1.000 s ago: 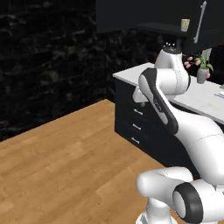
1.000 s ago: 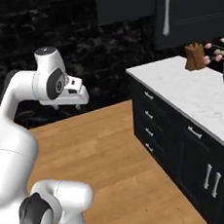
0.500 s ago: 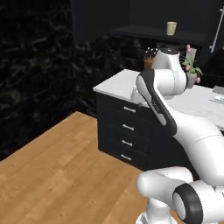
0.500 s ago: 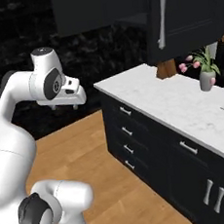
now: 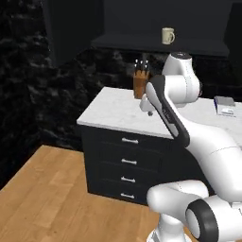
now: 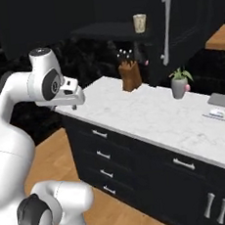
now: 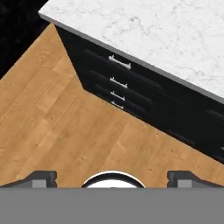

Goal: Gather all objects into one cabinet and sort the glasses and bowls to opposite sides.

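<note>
base has driven: counter now nearer and more face-on than before | gripper [image 7: 112,177] over the wooden floor [image 7: 52,113], fingers spread wide, nothing between them | drawers [image 7: 118,81] | knife block [image 6: 130,75] on counter [image 6: 153,110] | cup [image 6: 139,23] on cabinet shelf [image 6: 111,32]

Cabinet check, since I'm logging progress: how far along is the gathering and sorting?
Early. One cup stands on the cabinet shelf. The gripper is open and holds nothing, over the floor by the drawers. No bowl shows on that shelf. Gathering and sorting appear left.
</note>
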